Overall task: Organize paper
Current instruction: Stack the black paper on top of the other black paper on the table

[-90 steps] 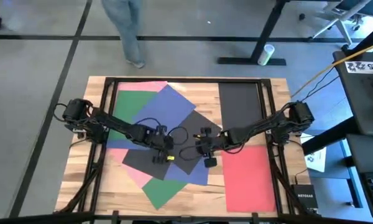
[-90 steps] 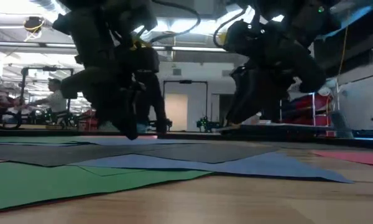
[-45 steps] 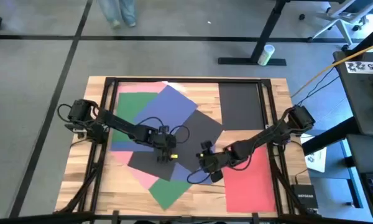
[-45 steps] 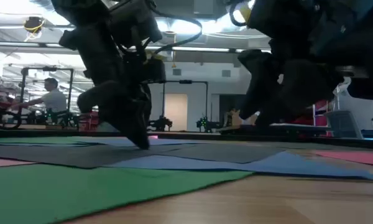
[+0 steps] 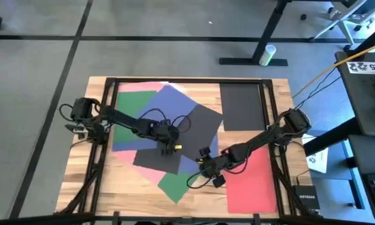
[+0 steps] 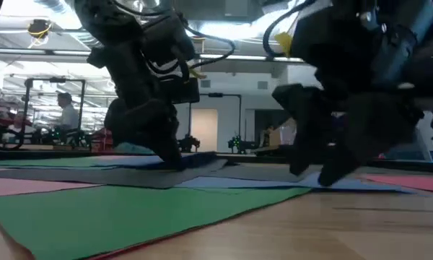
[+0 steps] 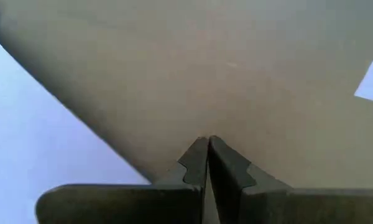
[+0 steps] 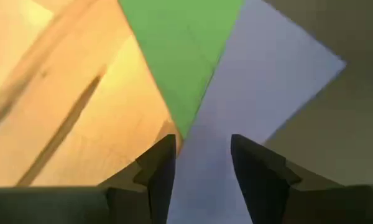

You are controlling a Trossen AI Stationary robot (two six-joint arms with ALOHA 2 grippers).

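Even overhead light; the low view is backlit and soft, wrist views blurred close up.

The pile of overlapping paper sheets (image 5: pixel 165 134) hides much of itself: the pink sheet (image 5: pixel 137 87) shows only as a strip at the far edge and a sliver near the left, and the green sheet (image 5: pixel 174 185) at the near side is mostly covered by the black sheet (image 5: pixel 175 140) and a blue one. Both arms cross the pile and cover parts of it. In the low view the people (image 6: pixel 66 115) in the room behind are too small and blurred to make out.
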